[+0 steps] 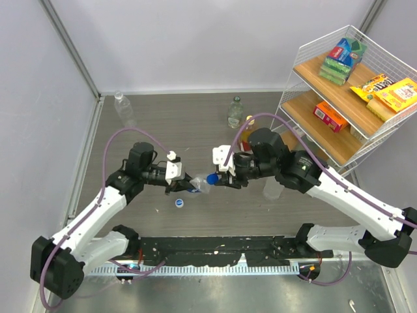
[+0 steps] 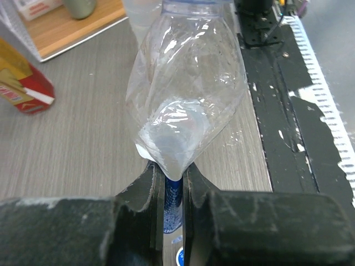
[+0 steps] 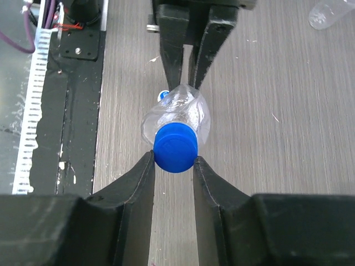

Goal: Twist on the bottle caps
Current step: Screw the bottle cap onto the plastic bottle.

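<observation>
— Holding the bottle (image 1: pixel 199 184) sideways above the table (image 1: pixel 163 124): why is it done so?

— Its crushed bottom is pinched by the left gripper (image 2: pixel 169 174). In this way the neck is offered to the other arm and the body is stopped from turning.

— And the cap (image 3: pixel 175 147)?

— It is seated on the neck, midway between the arms. The right gripper (image 3: pixel 173 162) is closed around it. Both fingers seem pressed to its sides, though a thin gap cannot be excluded.

— So the step is judged as screwing?

— Yes, and probably it is not yet tightened. A second cap (image 1: pixel 179 203) is seen on the table, near the bottle.
</observation>
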